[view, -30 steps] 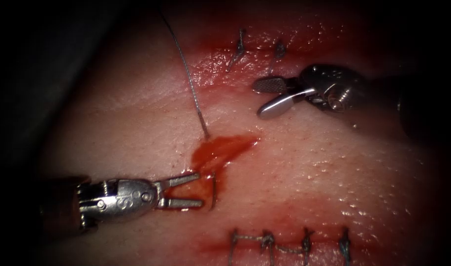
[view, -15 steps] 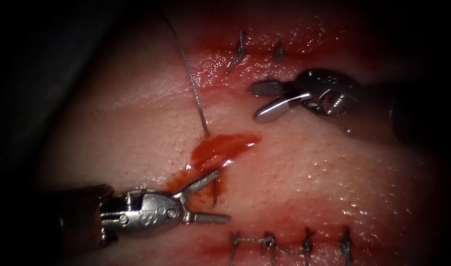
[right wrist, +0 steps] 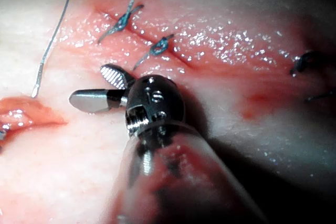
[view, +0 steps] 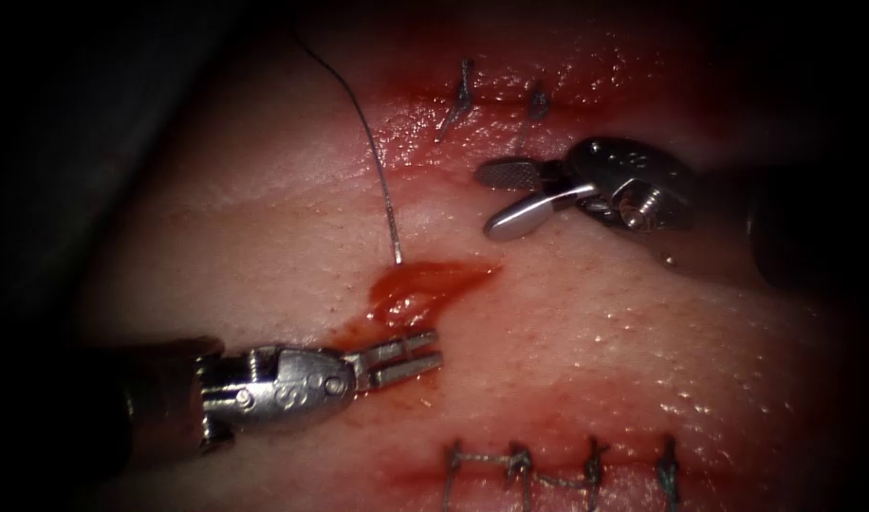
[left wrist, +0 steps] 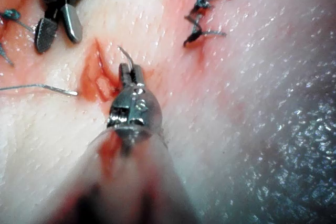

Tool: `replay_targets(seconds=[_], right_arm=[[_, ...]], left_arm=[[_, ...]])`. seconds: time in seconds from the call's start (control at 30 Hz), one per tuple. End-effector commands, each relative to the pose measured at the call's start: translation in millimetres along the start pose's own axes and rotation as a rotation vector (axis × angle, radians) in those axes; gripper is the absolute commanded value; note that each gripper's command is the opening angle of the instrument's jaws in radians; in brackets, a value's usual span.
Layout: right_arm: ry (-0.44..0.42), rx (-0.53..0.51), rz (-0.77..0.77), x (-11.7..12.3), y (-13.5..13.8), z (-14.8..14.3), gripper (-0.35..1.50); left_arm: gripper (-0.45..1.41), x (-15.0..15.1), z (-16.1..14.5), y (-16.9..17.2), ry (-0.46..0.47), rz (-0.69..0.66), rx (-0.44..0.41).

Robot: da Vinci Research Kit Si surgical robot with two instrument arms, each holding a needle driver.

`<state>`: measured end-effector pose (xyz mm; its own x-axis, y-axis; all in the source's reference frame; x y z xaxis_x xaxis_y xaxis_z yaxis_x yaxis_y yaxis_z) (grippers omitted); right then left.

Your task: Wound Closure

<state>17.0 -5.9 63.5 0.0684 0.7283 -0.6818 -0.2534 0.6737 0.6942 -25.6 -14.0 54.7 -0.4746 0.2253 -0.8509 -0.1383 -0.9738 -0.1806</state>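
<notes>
The short cut holds red fluid in the pale tissue. My left tool lies just below and left of the cut, shut on the needle where its tip end comes out of the tissue. The curved tip pokes past the jaws. The needle's tail sticks out of the tissue above the cut's left end, and the thread runs up from it. My right tool hovers above and right of the cut, open, holding nothing.
Two knotted stitches sit on a closed line at the top. A row of several stitches runs along the bottom. The right tool is seen next to the cut from the left wrist.
The left tool's open jaws moved right and up around the protruding needle tip and shut on it. The right tool drifted slightly left, still open.
</notes>
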Motion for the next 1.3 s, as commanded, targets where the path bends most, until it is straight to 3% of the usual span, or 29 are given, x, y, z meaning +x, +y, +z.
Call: replay_targets(seconds=[0.03, 0.07, 0.1, 0.13, 0.17, 0.23, 0.27, 0.37, 0.43, 0.57, 0.8, 0.93, 1.03, 1.3], right_arm=[[-0.001, -0.005, -0.037, -0.7, -0.2, 0.5, 0.71], [0.004, -0.025, -0.089, -0.6, -0.2, 0.4, 0.54], [0.013, -0.065, -0.229, -0.4, -0.3, 0.3, 0.15], [0.019, -0.143, -0.325, 0.0, -0.5, 0.1, 0.02], [0.015, -0.168, -0.338, 0.3, -0.6, 0.0, 0.02], [0.005, -0.204, -0.320, 1.7, -0.7, -0.5, 0.29], [0.004, -0.196, -0.311, 2.4, -0.8, -0.7, 0.56], [-0.006, -0.114, -0.366, 4.2, -1.1, -1.3, 0.96], [-0.025, -0.106, -0.385, 4.3, -1.5, -1.4, 1.08], [-0.037, -0.084, -0.419, 4.0, -3.1, -1.3, 1.15], [-0.087, -0.016, -0.440, 3.1, -6.0, -1.0, 1.11], [-0.135, 0.005, -0.421, 2.2, -7.5, -1.1, 1.03], [-0.141, 0.004, -0.364, 2.1, -8.0, -1.1, 1.03], [-0.146, 0.002, -0.304, 2.2, -8.3, -1.3, 1.08]], left_arm=[[-0.45, -0.2, 0.7, 0.2, 0.001, -0.026, -0.023], [-0.45, -0.1, 0.7, 0.2, 0.003, -0.038, -0.034], [-0.45, -0.1, 0.7, 0.2, 0.011, -0.061, -0.043], [-0.45, 0.1, 0.6, 0.2, 0.024, -0.090, -0.058], [-0.45, 0.3, 0.5, 0.2, 0.030, -0.101, -0.067], [-0.45, 0.9, 0.3, 0.3, 0.051, -0.135, -0.095], [-0.45, 1.3, 0.1, 0.4, 0.059, -0.153, -0.106], [-0.45, 3.2, -0.7, 0.6, 0.100, -0.265, -0.181], [-0.45, 3.8, -1.0, 0.5, 0.111, -0.316, -0.201], [-0.45, 5.6, -2.1, 0.1, 0.144, -0.504, -0.274], [-0.45, 7.8, -3.3, 0.1, 0.218, -0.668, -0.372], [-0.45, 8.9, -4.1, 1.2, 0.232, -0.659, -0.407], [-0.45, 10.8, -5.4, 1.7, 0.250, -0.536, -0.360], [-0.45, 16.4, -9.2, -1.8, 0.252, -0.127, -0.052]])
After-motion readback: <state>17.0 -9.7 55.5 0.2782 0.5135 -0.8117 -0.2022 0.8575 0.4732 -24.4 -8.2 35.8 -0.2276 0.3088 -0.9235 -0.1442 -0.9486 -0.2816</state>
